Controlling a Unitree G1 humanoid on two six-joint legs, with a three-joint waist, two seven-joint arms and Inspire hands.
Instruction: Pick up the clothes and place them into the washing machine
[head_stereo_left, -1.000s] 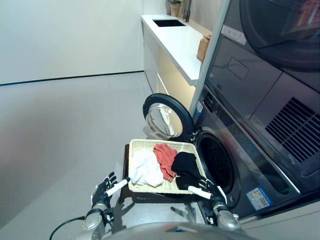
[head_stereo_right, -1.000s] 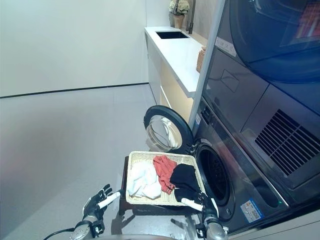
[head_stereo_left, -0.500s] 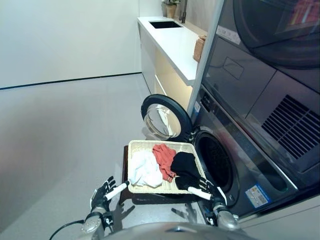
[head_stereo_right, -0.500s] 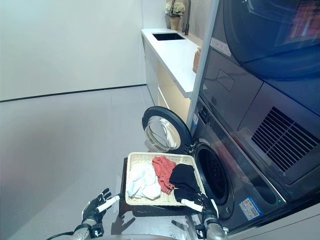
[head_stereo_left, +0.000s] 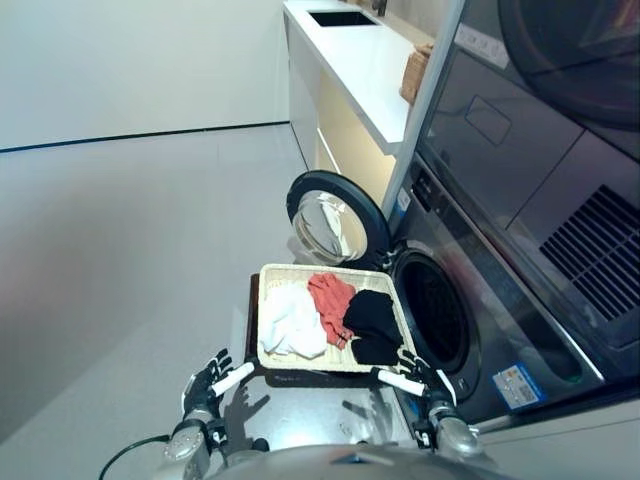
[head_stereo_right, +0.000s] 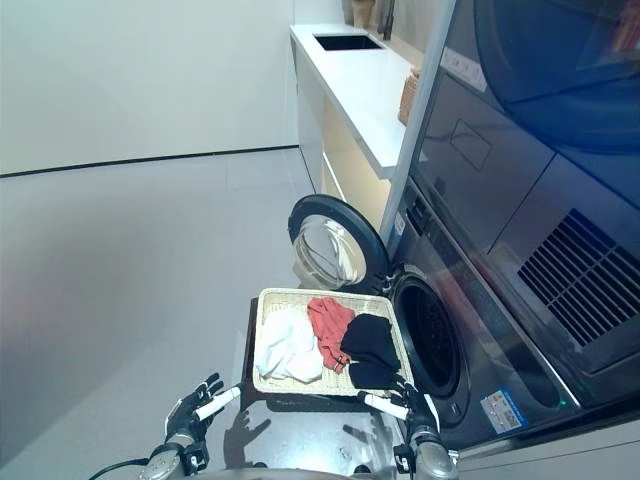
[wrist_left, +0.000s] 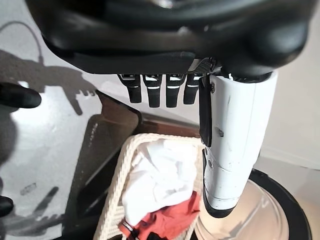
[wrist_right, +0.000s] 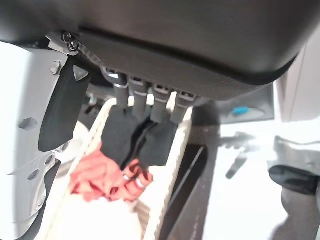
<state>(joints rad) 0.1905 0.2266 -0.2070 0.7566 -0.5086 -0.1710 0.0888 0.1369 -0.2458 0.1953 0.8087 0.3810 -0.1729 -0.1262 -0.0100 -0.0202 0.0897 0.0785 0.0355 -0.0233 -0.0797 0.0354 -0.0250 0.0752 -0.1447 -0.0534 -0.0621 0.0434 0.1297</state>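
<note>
Black garment is lying at the washer-side end of the woven basket, just ahead of the right hand, which is hovering open and empty, nearer than the equally open, empty left hand by the white cloth.

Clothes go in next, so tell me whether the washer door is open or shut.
Open. The round door is swung out to the left, and the dark drum opening is exposed beside the basket.
</note>
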